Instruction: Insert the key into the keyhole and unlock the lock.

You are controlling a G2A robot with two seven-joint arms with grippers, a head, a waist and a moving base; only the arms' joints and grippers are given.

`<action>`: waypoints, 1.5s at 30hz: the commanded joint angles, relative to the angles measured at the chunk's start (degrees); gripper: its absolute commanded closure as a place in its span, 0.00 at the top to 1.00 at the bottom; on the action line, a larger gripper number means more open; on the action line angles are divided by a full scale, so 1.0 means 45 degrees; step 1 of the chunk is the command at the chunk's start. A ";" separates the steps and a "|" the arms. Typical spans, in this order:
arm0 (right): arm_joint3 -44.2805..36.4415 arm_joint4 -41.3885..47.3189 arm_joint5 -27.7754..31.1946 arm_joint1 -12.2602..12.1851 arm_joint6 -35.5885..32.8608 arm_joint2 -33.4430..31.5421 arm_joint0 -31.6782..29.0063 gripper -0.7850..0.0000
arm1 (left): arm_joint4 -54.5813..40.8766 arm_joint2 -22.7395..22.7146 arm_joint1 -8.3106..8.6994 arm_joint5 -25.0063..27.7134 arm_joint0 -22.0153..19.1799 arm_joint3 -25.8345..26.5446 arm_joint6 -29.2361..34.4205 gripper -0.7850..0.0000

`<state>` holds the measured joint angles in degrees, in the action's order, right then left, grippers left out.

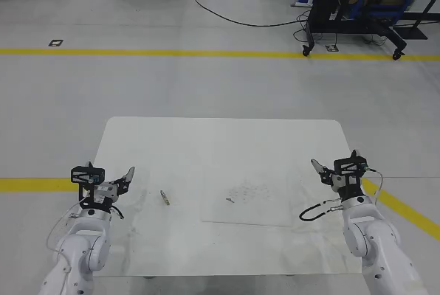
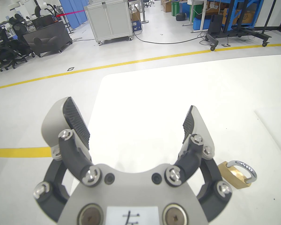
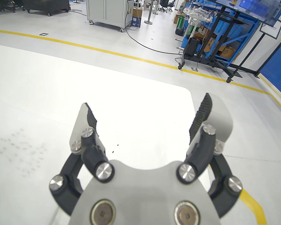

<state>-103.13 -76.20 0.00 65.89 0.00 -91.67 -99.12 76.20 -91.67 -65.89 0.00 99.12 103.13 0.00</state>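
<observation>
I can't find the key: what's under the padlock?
The padlock lies on the white table; only tabletop shows around its edges. Anything beneath its brass body is covered.

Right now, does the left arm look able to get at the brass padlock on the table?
Probably yes. The left gripper is open and empty, and the padlock lies flat on the table close beside it, with nothing standing between them.

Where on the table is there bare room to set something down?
The far half of the table is bare. So is the strip between the padlock and the smudged sheet. Tightest: the gap between the left gripper and the padlock.
</observation>
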 commanded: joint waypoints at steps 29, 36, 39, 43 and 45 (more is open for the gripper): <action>-0.0650 -0.1432 0.6189 0.0067 -0.3761 0.4484 0.2683 1.00 | 0.0000 0.0000 0.0000 0.0000 0.0000 0.0000 0.0000 1.00; 0.0546 -0.2342 0.7445 0.0219 -0.4477 0.6357 0.3751 0.89 | 0.0000 0.0000 0.0000 0.0000 0.0000 0.0000 0.0000 1.00; 0.1089 -0.2389 0.7520 0.0307 -0.4445 0.6872 0.4154 0.60 | 0.0000 0.0000 0.0000 0.0000 0.0000 0.0000 0.0000 1.00; 0.1677 -0.2153 0.7900 0.0366 -0.4586 0.7190 0.4589 0.43 | 0.0000 0.0000 0.0000 0.0000 0.0000 0.0000 0.0000 1.00; 0.1974 -0.2053 0.7998 0.0395 -0.4835 0.7313 0.4812 0.42 | 0.0000 0.0000 0.0000 0.0000 0.0000 0.0000 0.0000 1.00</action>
<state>-95.07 -85.67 35.79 67.60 -21.02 -59.07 -78.04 76.20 -91.67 -65.89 0.00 99.12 103.13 0.00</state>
